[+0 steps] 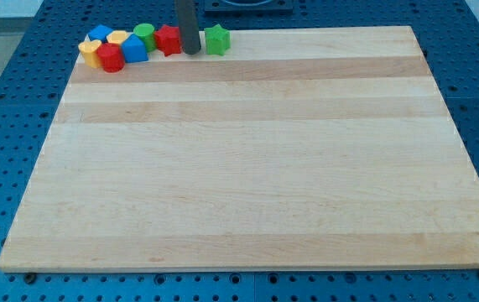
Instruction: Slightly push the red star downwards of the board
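And here we are at the view's top edge of the counter (247, 168), where the red star (169, 39) sits in a tight cluster of blocks. My tip (190, 52) is planted just beside it on the view's right, between the red star and the green star (216, 39); whether it touches either, I can't tell. No jaws on this rig, just the bare rod, so nothing is clamped or released.

To the star's left: a green round block (144, 33), a blue block (133, 49), a red block (110, 58), yellow pieces (91, 52) and another blue block (99, 33).

The star looks like a small, rigid, light piece that should slide easily on smooth wood. I'd judge the contact belongs on its top edge, centred, or it will spin.

No brand, label or writing is readable anywhere
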Tool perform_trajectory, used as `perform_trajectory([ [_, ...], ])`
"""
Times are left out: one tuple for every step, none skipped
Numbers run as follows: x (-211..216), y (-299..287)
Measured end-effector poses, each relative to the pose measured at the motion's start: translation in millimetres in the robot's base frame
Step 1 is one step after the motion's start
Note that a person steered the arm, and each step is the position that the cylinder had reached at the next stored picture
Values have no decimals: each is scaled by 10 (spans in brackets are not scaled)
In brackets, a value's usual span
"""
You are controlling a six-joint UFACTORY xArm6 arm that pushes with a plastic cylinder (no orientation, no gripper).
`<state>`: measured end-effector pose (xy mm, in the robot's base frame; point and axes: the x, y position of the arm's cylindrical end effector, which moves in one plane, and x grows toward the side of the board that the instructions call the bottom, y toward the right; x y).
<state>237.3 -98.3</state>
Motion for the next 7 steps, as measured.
perform_trajectory([
  [23,355],
  [26,592],
  [26,552],
  [27,63],
  [28,-2],
  [28,62],
  [-66,135],
])
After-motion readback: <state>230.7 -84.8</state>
